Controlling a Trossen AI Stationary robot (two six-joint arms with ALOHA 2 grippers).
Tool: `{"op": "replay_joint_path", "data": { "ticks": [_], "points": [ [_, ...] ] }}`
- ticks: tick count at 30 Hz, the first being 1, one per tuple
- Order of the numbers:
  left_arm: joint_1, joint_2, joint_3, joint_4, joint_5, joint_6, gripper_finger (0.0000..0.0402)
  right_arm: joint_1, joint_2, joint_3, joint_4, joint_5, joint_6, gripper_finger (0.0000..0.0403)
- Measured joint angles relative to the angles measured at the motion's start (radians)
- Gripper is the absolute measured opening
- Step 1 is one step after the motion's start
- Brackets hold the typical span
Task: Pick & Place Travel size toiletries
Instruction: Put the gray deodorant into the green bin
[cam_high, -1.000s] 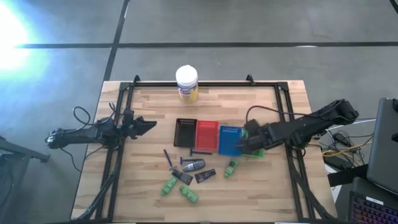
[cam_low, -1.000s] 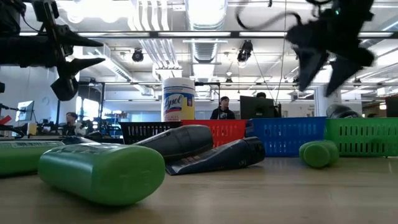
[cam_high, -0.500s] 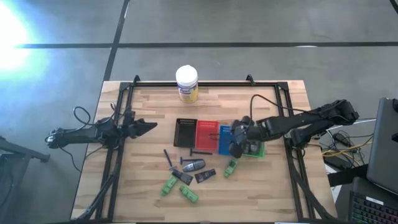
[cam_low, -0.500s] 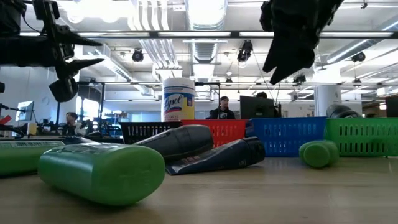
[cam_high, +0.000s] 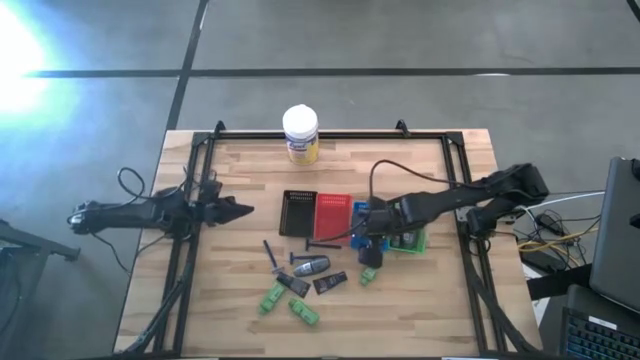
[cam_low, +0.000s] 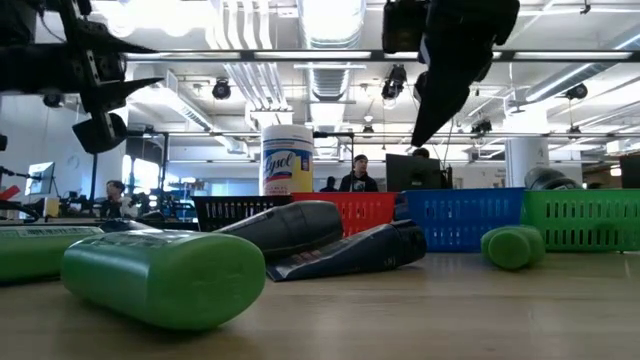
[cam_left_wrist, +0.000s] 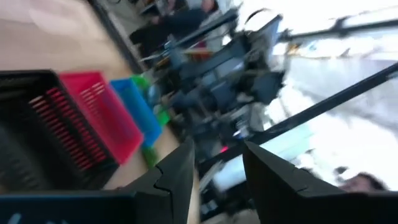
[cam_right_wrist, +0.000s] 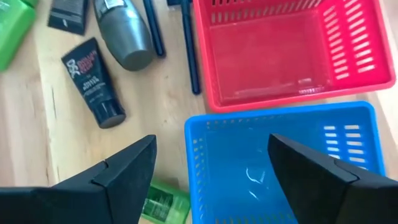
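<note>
The toiletries lie on the near half of the wooden table: green tubes (cam_high: 272, 297) (cam_high: 304, 312) (cam_high: 369, 273), a grey bottle (cam_high: 312, 265), dark packets (cam_high: 329, 284) and thin dark sticks (cam_high: 270, 255). My right gripper (cam_high: 365, 236) hangs open above the blue tray's near edge. In the right wrist view its fingers (cam_right_wrist: 211, 142) frame the blue tray (cam_right_wrist: 280, 162), with a green tube (cam_right_wrist: 158, 202) just beside it. My left gripper (cam_high: 236, 210) waits open, raised over the table's left side, pointing at the trays.
A black tray (cam_high: 296, 213), a red tray (cam_high: 333, 216), the blue tray (cam_high: 358, 212) and a green tray (cam_high: 410, 241) stand in a row at mid-table. A white-capped yellow jar (cam_high: 300, 135) stands at the far edge. A black frame rims the table. People sit in the room behind.
My right gripper has swung toward the table's left, from above the green tray to above the blue tray's near edge, staying open and raised. The toiletries have not moved.
</note>
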Motion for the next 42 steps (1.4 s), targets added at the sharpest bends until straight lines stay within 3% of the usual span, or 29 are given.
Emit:
{"op": "replay_joint_path", "data": {
  "ticks": [5, 15, 22, 29, 33, 37, 42],
  "points": [
    [-0.034, 0.234, 0.143, -0.131, 0.001, 0.161, 0.0142, 0.0, 0.03, 0.077, -0.095, 0.002, 0.002, 0.0325],
    [-0.158, 0.774, 0.406, -0.14, 0.097, 0.522, 0.0142, 0.015, -0.031, 0.058, -0.15, 0.01, 0.116, 0.035],
    [-0.227, 1.068, 0.494, -0.146, 0.07, 0.471, 0.0157, 0.075, -0.018, 0.042, -0.199, 0.033, 0.108, 0.0351],
    [-0.319, 1.304, 0.675, -0.137, 0.059, 0.495, 0.0237, 0.123, -0.012, 0.034, -0.225, 0.114, 0.097, 0.0332],
    [-0.354, 1.419, 0.801, -0.221, -0.056, 0.532, 0.0275, 0.127, -0.013, 0.032, -0.225, 0.138, 0.06, 0.0319],
    [-0.36, 1.517, 0.895, -0.345, -0.116, 0.516, 0.0284, 0.127, -0.013, 0.017, -0.224, 0.148, 0.015, 0.0308],
    [-0.36, 1.596, 0.949, -0.353, -0.116, 0.476, 0.0284, 0.127, -0.013, -0.007, -0.222, 0.166, -0.016, 0.0297]
  ]
}}
